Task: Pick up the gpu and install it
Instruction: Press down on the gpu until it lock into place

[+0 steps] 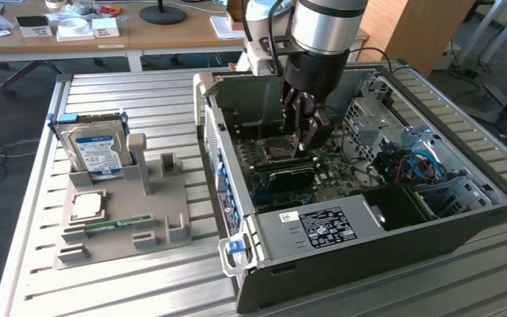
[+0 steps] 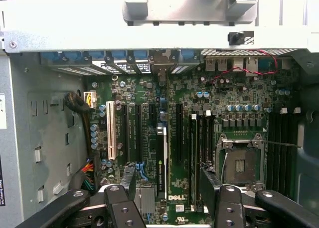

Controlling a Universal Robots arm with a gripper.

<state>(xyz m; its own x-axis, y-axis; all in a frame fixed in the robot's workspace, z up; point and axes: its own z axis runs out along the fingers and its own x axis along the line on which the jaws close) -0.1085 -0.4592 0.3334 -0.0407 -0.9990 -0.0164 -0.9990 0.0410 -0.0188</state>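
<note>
Gpu (image 2: pixel 160 160) seated in motherboard (image 2: pixel 199 103), tool (image 2: pixel 169 200) open

Bright daylight falls from the exterior view's right, washing the slatted bench (image 1: pixel 148 277) pale and glaring on the silver arm (image 1: pixel 329 23). The open computer case (image 1: pixel 368 218) stays shadowed inside. In the wrist view, the case rim (image 2: pixel 149 36) is overexposed white, the motherboard (image 2: pixel 199 128) evenly lit, near edges soft.

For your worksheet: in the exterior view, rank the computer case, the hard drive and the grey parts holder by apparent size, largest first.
1. computer case
2. grey parts holder
3. hard drive
The case also sits nearer the camera, though its lead looks clear.
</note>
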